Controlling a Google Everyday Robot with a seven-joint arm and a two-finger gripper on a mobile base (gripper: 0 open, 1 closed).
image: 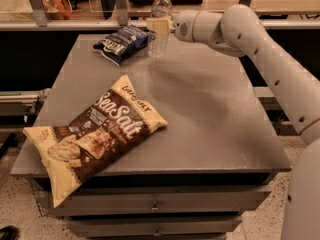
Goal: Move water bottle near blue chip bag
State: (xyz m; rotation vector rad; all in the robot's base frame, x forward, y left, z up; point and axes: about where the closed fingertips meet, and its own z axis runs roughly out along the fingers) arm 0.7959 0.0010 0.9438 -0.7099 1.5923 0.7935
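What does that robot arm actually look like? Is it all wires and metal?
No loose wires show. The arm is a smooth white shell of rounded, tube-like sections, dotted with small dark holes, with thin tan rings at the joints. The gripper, at the far edge of the table and clasped around the water bottle, is pale cream and blocky.

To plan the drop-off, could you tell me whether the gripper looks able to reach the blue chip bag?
Probably yes: the gripper, shut on the water bottle, sits just beside the blue chip bag, with nothing between them.
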